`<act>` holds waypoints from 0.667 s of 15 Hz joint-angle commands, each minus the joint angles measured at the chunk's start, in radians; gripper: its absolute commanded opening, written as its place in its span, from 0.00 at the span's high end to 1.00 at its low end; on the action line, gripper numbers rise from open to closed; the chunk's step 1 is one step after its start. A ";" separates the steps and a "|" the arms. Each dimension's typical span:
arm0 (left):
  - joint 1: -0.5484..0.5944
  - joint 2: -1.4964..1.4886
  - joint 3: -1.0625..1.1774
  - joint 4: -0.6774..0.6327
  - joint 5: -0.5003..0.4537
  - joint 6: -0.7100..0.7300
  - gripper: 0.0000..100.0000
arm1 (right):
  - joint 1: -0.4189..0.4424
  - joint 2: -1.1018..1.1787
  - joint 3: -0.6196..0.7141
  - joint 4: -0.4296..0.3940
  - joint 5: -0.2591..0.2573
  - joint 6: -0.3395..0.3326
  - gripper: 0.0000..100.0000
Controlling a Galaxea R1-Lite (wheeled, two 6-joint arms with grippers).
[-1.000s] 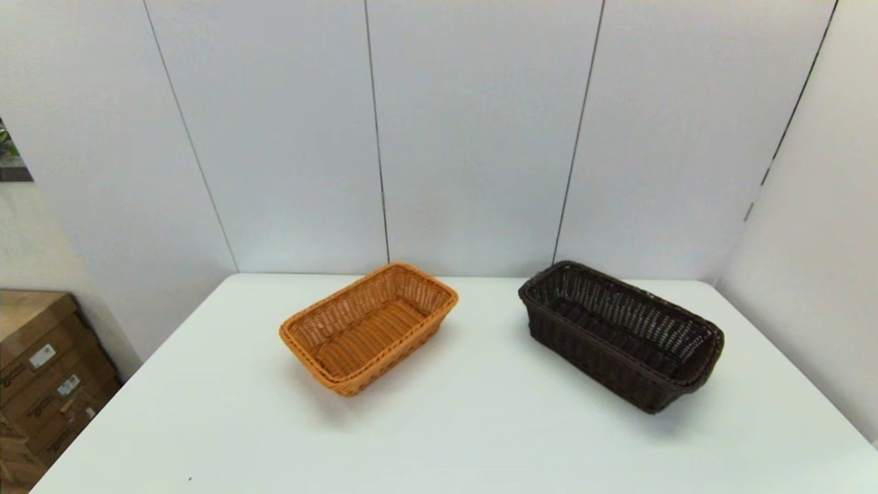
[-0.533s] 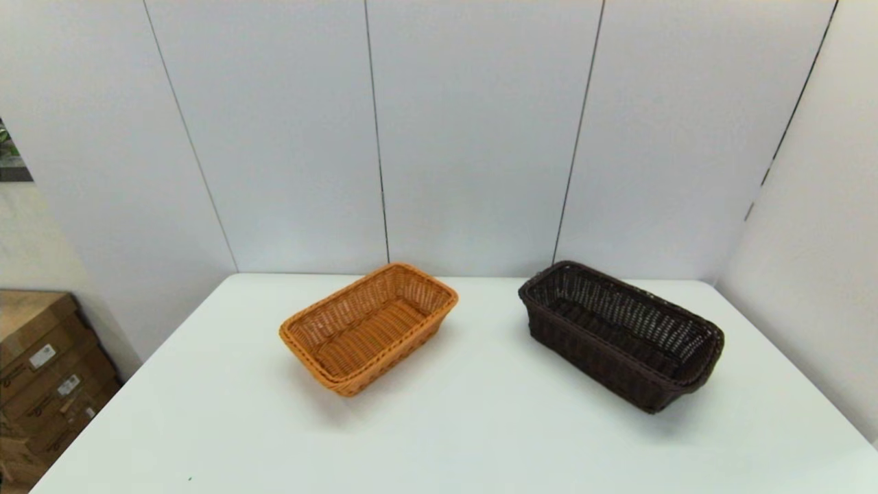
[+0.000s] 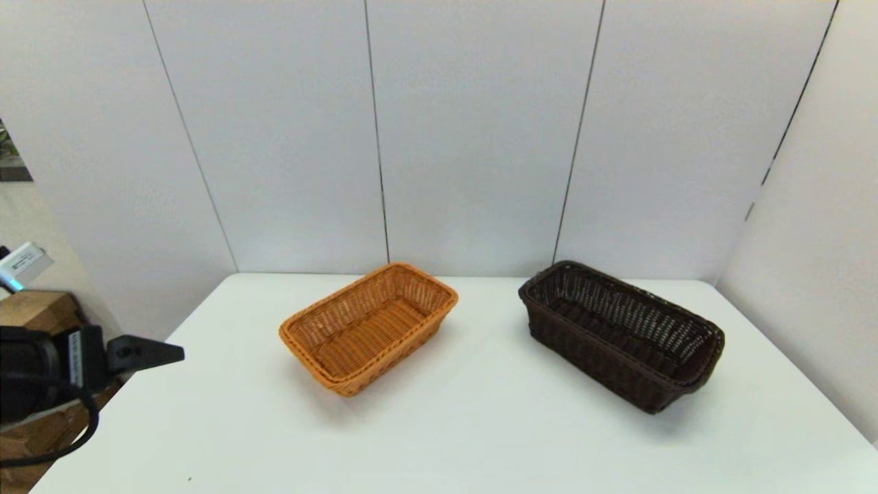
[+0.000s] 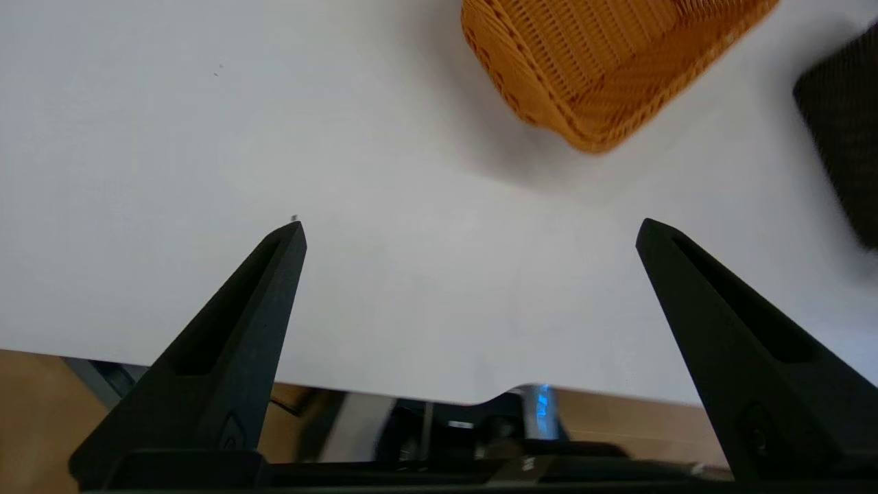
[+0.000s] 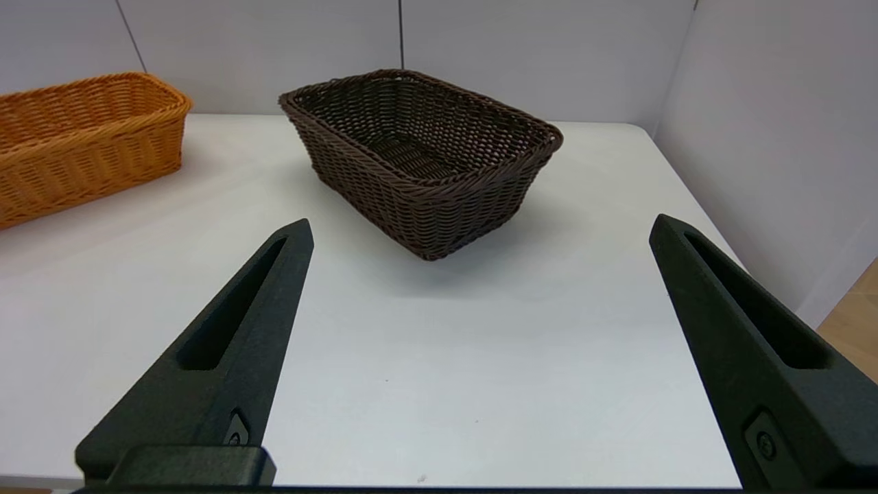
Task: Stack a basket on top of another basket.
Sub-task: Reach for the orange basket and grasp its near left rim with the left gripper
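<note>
The dark brown basket point(image 3: 617, 336) stands empty on the right of the white table point(image 3: 480, 432). The orange-tan basket point(image 3: 367, 329) stands empty left of it, a gap apart. My left arm point(image 3: 41, 374) reaches in at the table's left edge. Its gripper point(image 4: 471, 230) is open above the near left table edge, well short of the orange-tan basket point(image 4: 603, 62), with the dark basket point(image 4: 847, 130) farther off. My right gripper point(image 5: 480, 226) is open over the near right table, facing the dark basket point(image 5: 425, 158), with the orange-tan basket point(image 5: 82, 137) off to one side. It is out of the head view.
Grey wall panels point(image 3: 480, 137) close the table's far side and right side. A cardboard box point(image 3: 34, 309) stands on the floor beyond the left edge. Bare table point(image 5: 446, 357) lies between the grippers and the baskets.
My left arm has come into the head view at the left edge, where no arm showed before. Both baskets stay where they were.
</note>
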 commanded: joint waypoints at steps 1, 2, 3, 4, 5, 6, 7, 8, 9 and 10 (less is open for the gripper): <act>-0.001 0.314 -0.117 0.002 0.013 -0.216 0.00 | 0.000 0.000 0.000 0.000 0.001 0.000 0.00; -0.003 0.383 -0.133 0.003 0.043 -0.274 0.00 | 0.000 0.000 0.000 0.000 0.001 0.000 0.00; -0.009 0.438 -0.145 0.003 0.072 -0.321 0.00 | 0.000 0.000 0.000 0.000 0.001 0.000 0.00; -0.020 0.490 -0.154 0.003 0.100 -0.364 0.00 | 0.000 0.000 0.000 0.000 0.001 0.000 0.00; -0.032 0.527 -0.156 0.003 0.106 -0.389 0.00 | 0.000 0.000 0.000 0.000 0.001 0.000 0.00; -0.044 0.556 -0.159 0.002 0.106 -0.406 0.00 | 0.000 0.000 0.000 0.000 0.001 0.000 0.00; -0.058 0.578 -0.166 0.000 0.106 -0.424 0.00 | 0.000 0.000 0.000 0.000 0.001 0.000 0.00; -0.078 0.605 -0.188 0.002 0.105 -0.452 0.00 | 0.000 0.000 0.000 0.000 0.001 0.000 0.00; -0.089 0.615 -0.200 0.002 0.105 -0.473 0.00 | 0.000 0.000 0.000 0.000 0.001 0.000 0.00; -0.098 0.613 -0.209 0.003 0.103 -0.478 0.00 | 0.000 0.000 0.000 0.000 0.001 0.000 0.00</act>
